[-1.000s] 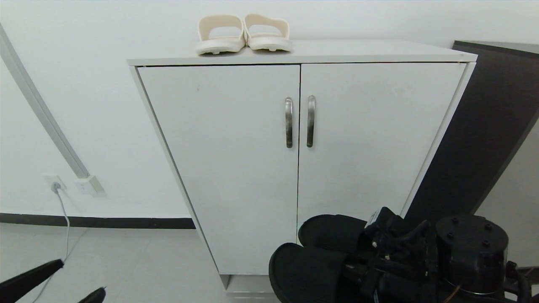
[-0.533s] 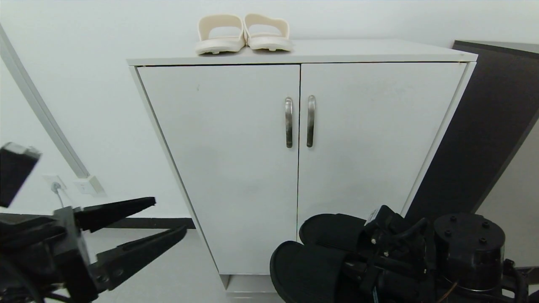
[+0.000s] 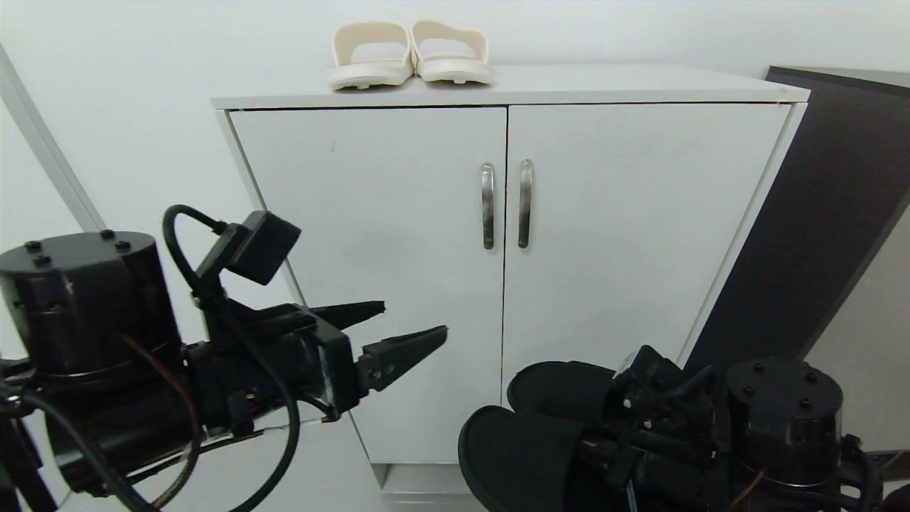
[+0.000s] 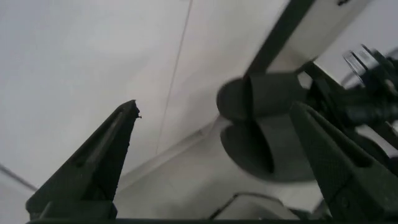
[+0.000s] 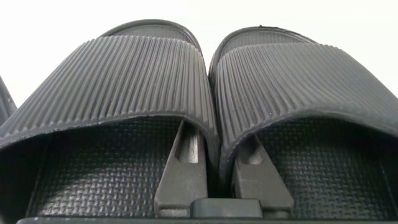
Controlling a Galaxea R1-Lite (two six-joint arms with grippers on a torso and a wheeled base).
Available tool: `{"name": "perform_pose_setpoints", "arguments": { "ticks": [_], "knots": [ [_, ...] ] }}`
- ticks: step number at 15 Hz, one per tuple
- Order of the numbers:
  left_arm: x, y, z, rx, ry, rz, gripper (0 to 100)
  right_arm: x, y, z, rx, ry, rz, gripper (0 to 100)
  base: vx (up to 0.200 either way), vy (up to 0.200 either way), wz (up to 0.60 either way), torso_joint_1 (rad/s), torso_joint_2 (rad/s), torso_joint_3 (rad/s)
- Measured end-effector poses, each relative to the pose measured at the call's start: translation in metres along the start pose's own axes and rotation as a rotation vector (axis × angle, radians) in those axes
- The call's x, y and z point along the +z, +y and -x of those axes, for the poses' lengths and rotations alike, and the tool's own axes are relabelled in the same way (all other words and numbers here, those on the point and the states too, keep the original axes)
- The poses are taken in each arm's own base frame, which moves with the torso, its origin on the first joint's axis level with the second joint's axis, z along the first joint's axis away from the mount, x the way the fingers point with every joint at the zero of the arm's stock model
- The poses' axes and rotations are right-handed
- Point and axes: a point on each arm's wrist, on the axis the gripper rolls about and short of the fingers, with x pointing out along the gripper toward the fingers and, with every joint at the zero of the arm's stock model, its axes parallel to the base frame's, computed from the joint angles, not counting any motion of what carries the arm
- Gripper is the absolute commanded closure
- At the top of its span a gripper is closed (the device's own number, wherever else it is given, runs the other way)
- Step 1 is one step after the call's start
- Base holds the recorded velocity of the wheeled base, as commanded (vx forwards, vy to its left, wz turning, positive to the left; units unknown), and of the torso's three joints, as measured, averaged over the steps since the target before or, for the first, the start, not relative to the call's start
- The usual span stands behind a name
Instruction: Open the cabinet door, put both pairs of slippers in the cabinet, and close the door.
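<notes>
The white cabinet (image 3: 398, 235) stands with both doors closed, its two metal handles (image 3: 488, 206) side by side at the middle seam. A cream pair of slippers (image 3: 410, 55) rests on the cabinet top. My left gripper (image 3: 415, 318) hangs open in front of the lower left door, a little short of it; its fingers (image 4: 99, 168) are spread wide. Low in front of the right door, my right gripper (image 5: 217, 171) is shut on the black pair of slippers (image 3: 540, 427), pinching their two inner sides (image 5: 214, 93) together. The black slippers (image 4: 261, 124) also appear past the left fingertips.
A dark panel (image 3: 817, 213) leans against the wall right of the cabinet. A grey conduit (image 3: 35, 135) runs slantwise down the wall on the left. Bare floor (image 3: 320, 469) lies in front of the cabinet's left side.
My left arm has risen from the lower left corner and swung right toward the left door, gripper open. The right arm has kept still with the black slippers.
</notes>
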Motion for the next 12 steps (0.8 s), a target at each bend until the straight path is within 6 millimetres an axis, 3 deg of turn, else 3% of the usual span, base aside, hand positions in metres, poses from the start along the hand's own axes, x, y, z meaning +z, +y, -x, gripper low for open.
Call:
{"name": "perform_pose_setpoints", "arguments": {
  "ticks": [6, 12],
  "knots": [
    [0.03, -0.028, -0.051, -0.182, -0.044, 0.085, 0, -0.006, -0.002, -0.007, -0.005, 0.03, -0.026, 100, 0.0, 0.0, 0.0, 0.0, 0.0, 0.0],
    [0.061, -0.025, -0.111, -0.289, -0.09, 0.161, 0, -0.009, -0.002, -0.008, 0.01, 0.04, -0.029, 100, 0.0, 0.0, 0.0, 0.0, 0.0, 0.0]
  ]
}}
